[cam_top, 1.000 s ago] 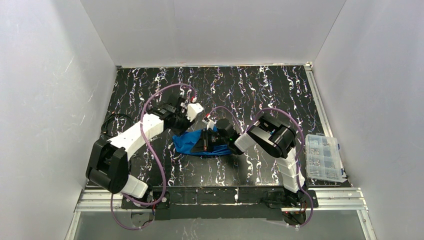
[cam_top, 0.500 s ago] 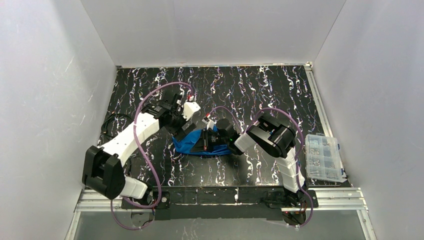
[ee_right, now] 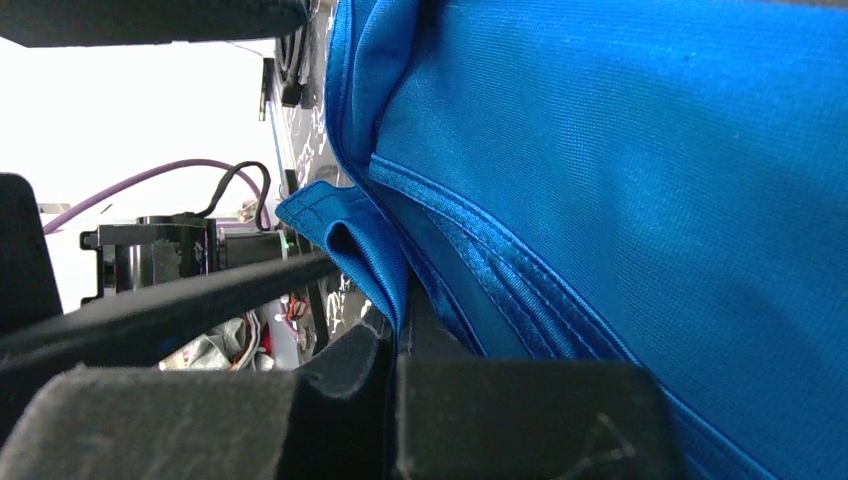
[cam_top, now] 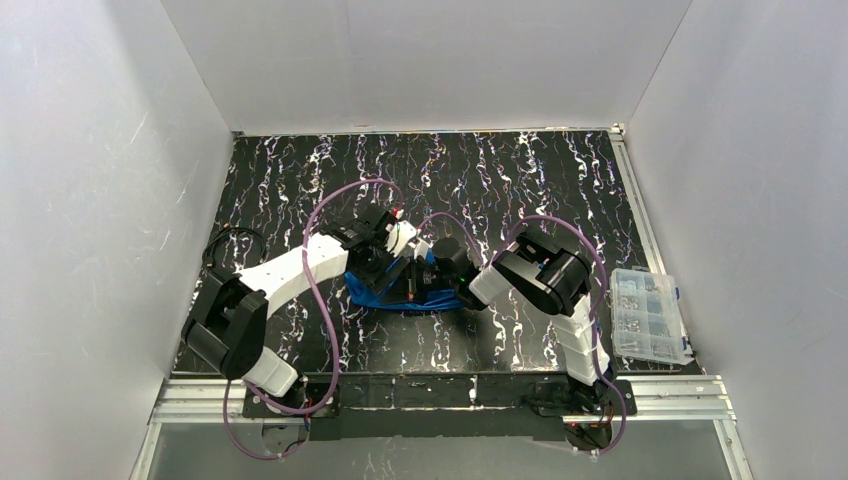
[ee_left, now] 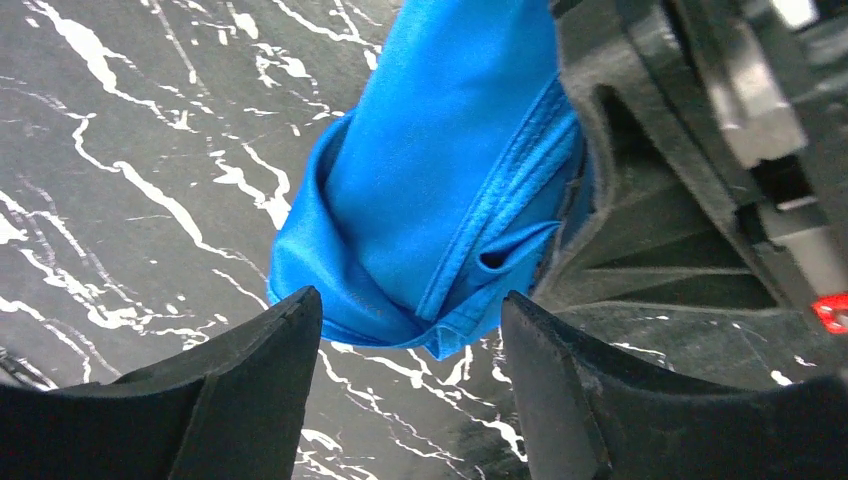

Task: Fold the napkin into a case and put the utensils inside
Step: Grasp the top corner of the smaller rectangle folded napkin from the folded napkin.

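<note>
Napkin (ee_left: pixel 440 180), folded, long axis running straight ahead of left fingers (ee_left: pixel 250 390), spread astride its near end; right fingers (ee_right: pixel 520 420) clamped on its hem.

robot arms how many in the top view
2: the white-and-black left arm comes from the left, the right arm from the right, meeting at the bright blue folded cloth.
</note>
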